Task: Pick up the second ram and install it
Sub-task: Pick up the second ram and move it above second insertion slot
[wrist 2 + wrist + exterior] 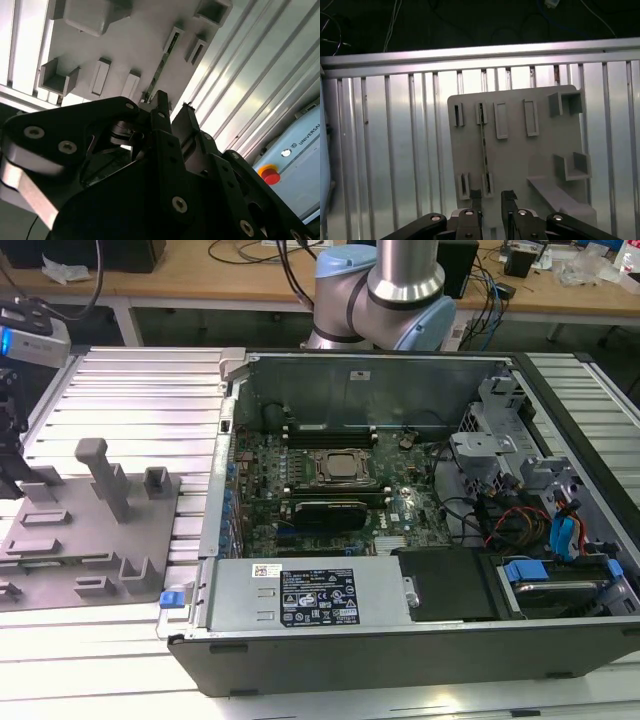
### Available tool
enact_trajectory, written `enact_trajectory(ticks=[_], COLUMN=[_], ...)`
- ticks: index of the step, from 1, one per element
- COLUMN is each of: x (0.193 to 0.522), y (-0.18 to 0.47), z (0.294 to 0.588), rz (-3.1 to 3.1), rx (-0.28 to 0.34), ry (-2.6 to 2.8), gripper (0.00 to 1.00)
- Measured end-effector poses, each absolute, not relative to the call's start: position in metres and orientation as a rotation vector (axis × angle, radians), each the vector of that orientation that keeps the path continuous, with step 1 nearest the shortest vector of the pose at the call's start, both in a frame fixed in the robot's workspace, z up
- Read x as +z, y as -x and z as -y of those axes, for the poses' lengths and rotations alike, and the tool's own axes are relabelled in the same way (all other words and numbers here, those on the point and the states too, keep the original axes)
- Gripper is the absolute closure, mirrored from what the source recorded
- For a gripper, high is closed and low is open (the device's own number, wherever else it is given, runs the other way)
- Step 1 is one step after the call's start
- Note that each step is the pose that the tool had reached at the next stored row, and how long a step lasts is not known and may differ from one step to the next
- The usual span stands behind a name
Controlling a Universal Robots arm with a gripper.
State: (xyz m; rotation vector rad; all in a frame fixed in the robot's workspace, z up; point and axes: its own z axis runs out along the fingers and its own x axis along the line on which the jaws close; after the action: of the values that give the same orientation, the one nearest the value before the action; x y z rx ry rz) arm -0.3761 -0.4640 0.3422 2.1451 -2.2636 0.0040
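Since the second ram (483, 145) looks light, thin and snappable, I'd pinch its flat faces, gripper (491, 200) hanging empty, fingers slightly apart.

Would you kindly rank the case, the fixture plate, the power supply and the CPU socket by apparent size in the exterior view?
1. Case
2. Fixture plate, cut by the picture's edge
3. Power supply
4. CPU socket
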Motion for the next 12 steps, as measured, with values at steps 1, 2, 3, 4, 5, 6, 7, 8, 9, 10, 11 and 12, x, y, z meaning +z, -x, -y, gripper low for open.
enact_trajectory(ticks=[1, 2, 3, 4, 5, 6, 7, 8, 9, 10, 11, 12], x=[0.34, 0.339, 0.338, 0.336, 0.335, 0.332, 0.329, 0.326, 0.324, 0.321, 0.317, 0.315], y=[0.376, 0.376, 0.377, 0.377, 0.377, 0.377, 0.377, 0.377, 0.377, 0.377, 0.377, 0.377], z=[0.465, 0.465, 0.465, 0.466, 0.466, 0.467, 0.468, 0.469, 0.47, 0.472, 0.473, 0.473], rz=[2.262, 2.261, 2.26, 2.258, 2.256, 2.252, 2.248, 2.245, 2.241, 2.237, 2.233, 2.231], rx=[0.004, 0.004, 0.004, 0.004, 0.004, 0.004, 0.004, 0.004, 0.004, 0.004, 0.004, 0.004], ry=[-2.147, -2.148, -2.149, -2.151, -2.153, -2.157, -2.161, -2.165, -2.168, -2.173, -2.177, -2.179], gripper=[0.7, 0.7, 0.7, 0.7, 0.7, 0.7, 0.7, 0.7, 0.7, 0.7, 0.7, 0.7])
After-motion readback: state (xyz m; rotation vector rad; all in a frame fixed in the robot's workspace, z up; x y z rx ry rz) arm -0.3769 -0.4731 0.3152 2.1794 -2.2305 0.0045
